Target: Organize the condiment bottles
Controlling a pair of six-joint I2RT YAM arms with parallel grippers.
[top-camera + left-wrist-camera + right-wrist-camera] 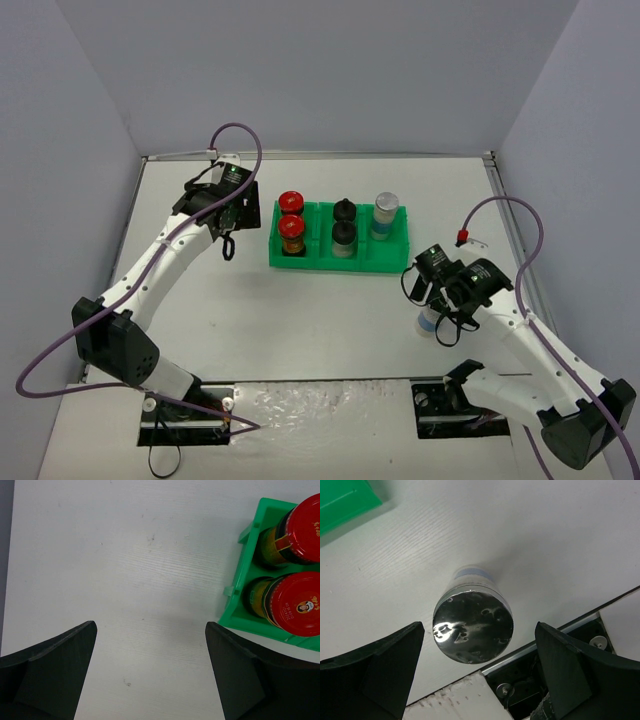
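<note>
A green tray (385,262) holds two red-capped jars (291,200) (292,230) on its left, two black-capped jars (344,209) (343,235) in the middle and one silver-capped jar (386,206) at the right rear. Another silver-capped jar (472,625) stands upright on the table near the front right (430,320). My right gripper (478,632) (441,318) hovers over it, open, a finger on each side of the cap with gaps. My left gripper (150,672) (229,246) is open over bare table just left of the tray (239,582) and the red caps (302,605).
The table's near edge with a metal rail (555,632) and the right arm's base lies just beyond the loose jar. Grey walls close the table at the left, back and right. A tray corner (342,502) shows at the upper left of the right wrist view.
</note>
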